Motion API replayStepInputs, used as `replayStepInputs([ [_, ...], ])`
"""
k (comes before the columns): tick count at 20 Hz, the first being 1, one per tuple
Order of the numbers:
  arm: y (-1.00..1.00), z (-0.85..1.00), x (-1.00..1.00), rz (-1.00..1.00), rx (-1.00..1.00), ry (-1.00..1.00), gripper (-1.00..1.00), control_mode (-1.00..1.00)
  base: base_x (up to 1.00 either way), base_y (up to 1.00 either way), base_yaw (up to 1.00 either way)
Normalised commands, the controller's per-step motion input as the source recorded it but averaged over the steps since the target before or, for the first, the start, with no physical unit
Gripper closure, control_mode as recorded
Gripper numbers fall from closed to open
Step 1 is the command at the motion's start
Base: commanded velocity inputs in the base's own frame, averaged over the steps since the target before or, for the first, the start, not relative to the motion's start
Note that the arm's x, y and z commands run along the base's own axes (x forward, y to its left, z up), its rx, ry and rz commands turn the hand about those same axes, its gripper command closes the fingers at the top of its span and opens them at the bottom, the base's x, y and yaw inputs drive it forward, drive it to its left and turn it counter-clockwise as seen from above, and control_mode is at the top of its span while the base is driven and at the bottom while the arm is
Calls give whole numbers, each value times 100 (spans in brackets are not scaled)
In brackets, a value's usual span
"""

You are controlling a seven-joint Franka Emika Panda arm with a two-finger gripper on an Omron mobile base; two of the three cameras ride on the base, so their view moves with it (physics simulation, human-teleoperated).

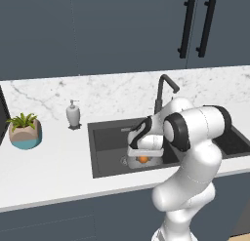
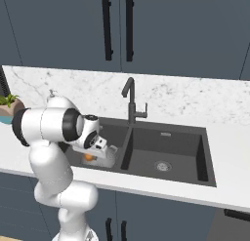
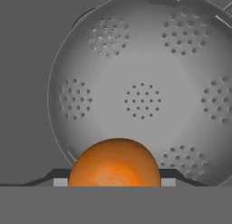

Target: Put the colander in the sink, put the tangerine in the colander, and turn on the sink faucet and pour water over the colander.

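Over the sink's [image 1: 105, 152] left basin the jaws grip the tangerine [image 3: 114, 163] above the colander [image 3: 145, 91]. Released off-centre, it may bounce over the rim

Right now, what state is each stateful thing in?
tool: shut on the tangerine, held above the colander
colander: upright in the sink's left basin, nothing inside
sink faucet: no water seen running
cabinet doors: closed
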Motion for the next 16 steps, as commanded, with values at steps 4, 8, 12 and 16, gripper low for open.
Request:
replayStepInputs([
  [4,-6,-30,9,0,-5,0,100,-100,0,0,0],
  [8,-7,-9,22,0,0,0,100,-100,0,0,0],
  [12,-2,-1,19,0,0,0,100,-100,0,0,0],
  [16,-1,-2,19,0,0,0,100,-100,0,0,0],
])
